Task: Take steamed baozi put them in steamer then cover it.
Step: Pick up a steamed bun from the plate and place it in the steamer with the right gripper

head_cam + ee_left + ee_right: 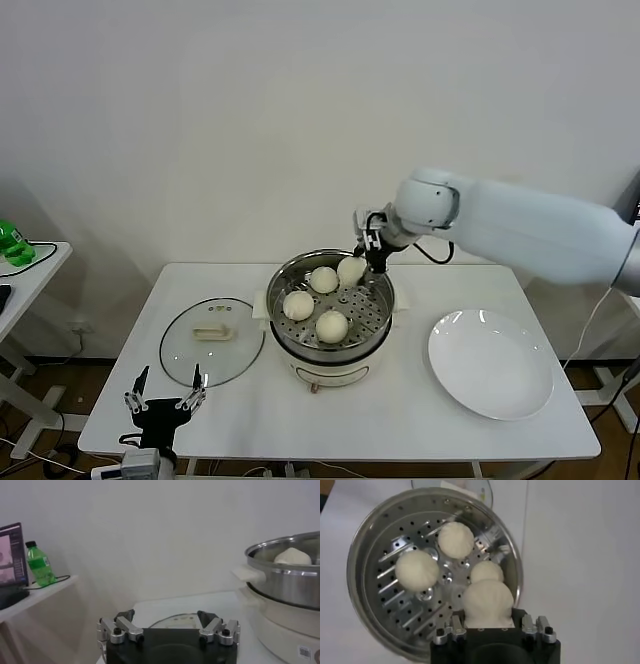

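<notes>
The steel steamer [330,345] stands mid-table and also shows in the right wrist view [375,605]. Three cream-white baozi lie on its perforated tray [323,279] [298,305] [332,325]. My right gripper [372,252] is shut on the fourth baozi [351,270] and holds it over the steamer's far right side, just inside the rim; in the right wrist view the gripper [487,621] grips that bun [487,600]. The glass cover [212,341] with its cream handle lies flat on the table, left of the steamer. My left gripper [165,402] is open and empty at the table's front left.
An empty white plate [490,362] lies right of the steamer. A side table [30,265] with a green bottle [39,565] stands off to the left. The left wrist view shows the steamer's side [285,585] and the cover [165,622] ahead.
</notes>
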{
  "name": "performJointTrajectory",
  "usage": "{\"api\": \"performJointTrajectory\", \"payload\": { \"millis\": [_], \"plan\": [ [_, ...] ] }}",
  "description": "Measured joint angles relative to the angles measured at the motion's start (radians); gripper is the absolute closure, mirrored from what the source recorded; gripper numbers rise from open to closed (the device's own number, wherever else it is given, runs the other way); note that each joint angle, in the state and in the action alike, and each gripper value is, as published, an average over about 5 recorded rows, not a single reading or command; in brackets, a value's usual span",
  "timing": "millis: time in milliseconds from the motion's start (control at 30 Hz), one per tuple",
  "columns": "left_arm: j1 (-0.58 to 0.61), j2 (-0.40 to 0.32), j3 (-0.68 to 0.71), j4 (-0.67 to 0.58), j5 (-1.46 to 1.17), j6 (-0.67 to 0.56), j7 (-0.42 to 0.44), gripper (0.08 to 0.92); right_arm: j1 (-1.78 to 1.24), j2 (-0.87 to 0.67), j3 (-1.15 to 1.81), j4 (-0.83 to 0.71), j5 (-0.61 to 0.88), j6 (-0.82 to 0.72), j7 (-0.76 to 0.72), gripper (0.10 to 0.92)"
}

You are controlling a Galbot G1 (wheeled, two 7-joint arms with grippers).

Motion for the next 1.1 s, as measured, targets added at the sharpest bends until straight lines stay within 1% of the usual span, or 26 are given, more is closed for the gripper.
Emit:
{"api": "performJointTrajectory", "payload": {
  "millis": [300, 1000, 1100],
  "plan": [
    [-0.006, 0.002, -0.001, 0.005, -0.011, -0.001, 0.002, 0.177, -0.034, 0.019, -0.021, -0.023, 0.009, -0.025, 0.005, 0.440],
    [-0.007, 0.001, -0.007, 0.011, -0.015, -0.003, 0.003, 0.177, -0.115, 0.041, -0.014, -0.072, -0.048, -0.031, -0.009, 0.440],
    [-0.007, 0.001, -0.007, 0.011, -0.015, -0.003, 0.003, 0.177, -0.117, 0.040, -0.013, -0.073, -0.055, -0.029, -0.010, 0.422]
  ]
}}
